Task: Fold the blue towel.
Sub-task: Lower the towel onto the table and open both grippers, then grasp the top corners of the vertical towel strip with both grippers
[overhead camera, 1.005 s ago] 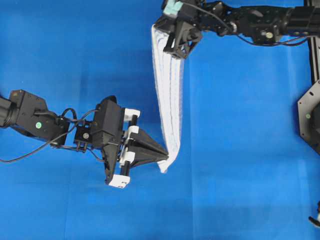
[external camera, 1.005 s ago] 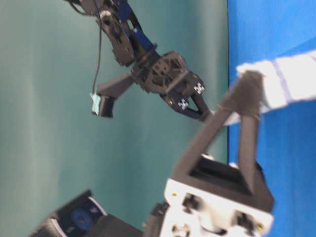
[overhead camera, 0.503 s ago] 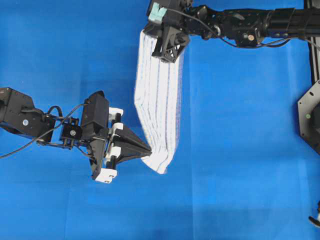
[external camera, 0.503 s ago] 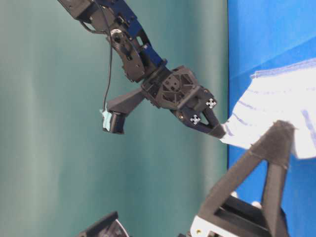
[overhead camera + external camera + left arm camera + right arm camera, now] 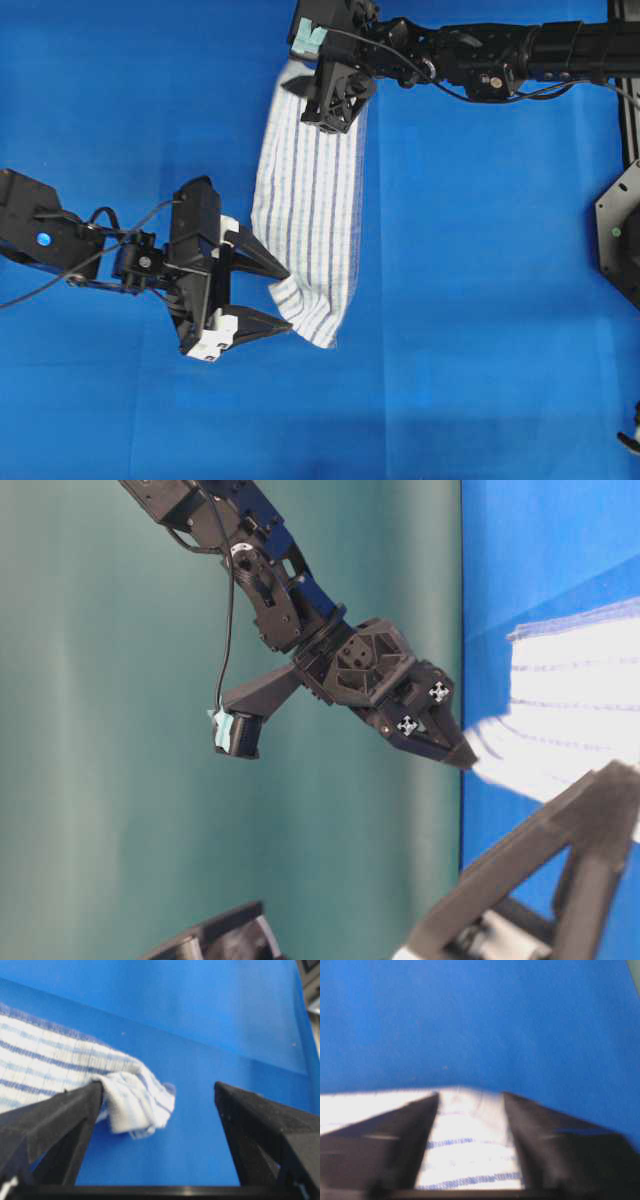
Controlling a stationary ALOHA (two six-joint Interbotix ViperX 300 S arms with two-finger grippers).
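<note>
Both claws had let go since the earlier pictures, where each was pinched shut on an end of the white woven towel with thin blue stripes (image 5: 310, 225). The black left claw (image 5: 283, 298) now stood with its two pointed fingers spread wide, the bunched lower corner of the towel lying between and just ahead of them, brushing one finger in the left wrist view. The black right claw (image 5: 335, 118) hung over the towel's far end; its fingers looked parted in the blurred right wrist view, with striped cloth showing between them, and it no longer seemed to grip anything. The towel had spread from a taut narrow strip into a wider doubled band resting on the plain blue table covering (image 5: 500, 300), running from under the right claw to just in front of the left.

By my judgement one fold had been laid down and released; the crumpled lower corner might still need smoothing.

No brand or readable writing showed; only small black-and-white cross markers on the right claw's body.
</note>
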